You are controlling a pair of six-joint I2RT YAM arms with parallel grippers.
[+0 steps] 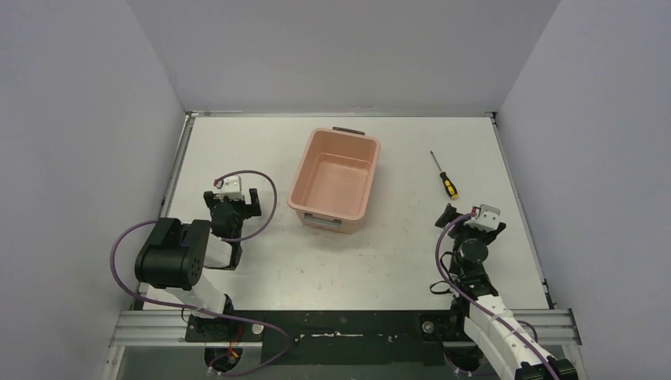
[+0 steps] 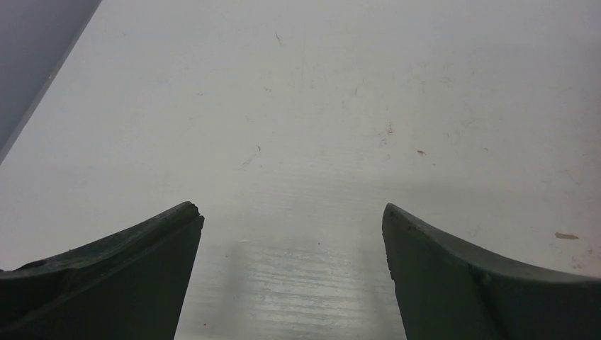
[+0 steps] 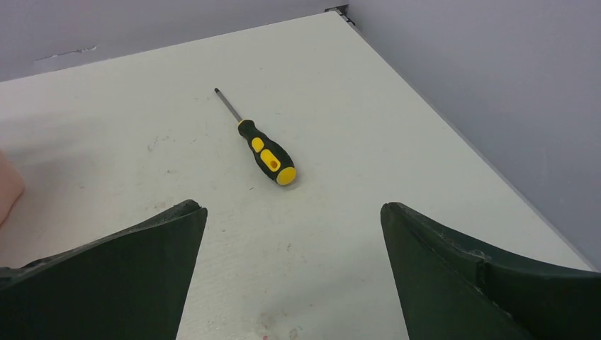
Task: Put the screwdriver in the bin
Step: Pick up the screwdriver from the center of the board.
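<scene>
White counter [image 1: 261, 158], grey walls. Screwdriver [image 3: 259, 142] lies flat to the right of the bin [image 1: 331, 215], well apart from it and just ahead of the right pincer [image 3: 293, 209]. Handle nearest, shaft pointing away. Right pincer spread wide, empty. Left pincer [image 2: 293, 209] likewise, farther off.

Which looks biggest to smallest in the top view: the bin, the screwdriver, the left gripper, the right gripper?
1. bin: clearly largest.
2. left gripper and right gripper: look alike, so not ranked against each other.
3. screwdriver: about as long as a gripper is wide, but far slimmer, so smallest.
</scene>
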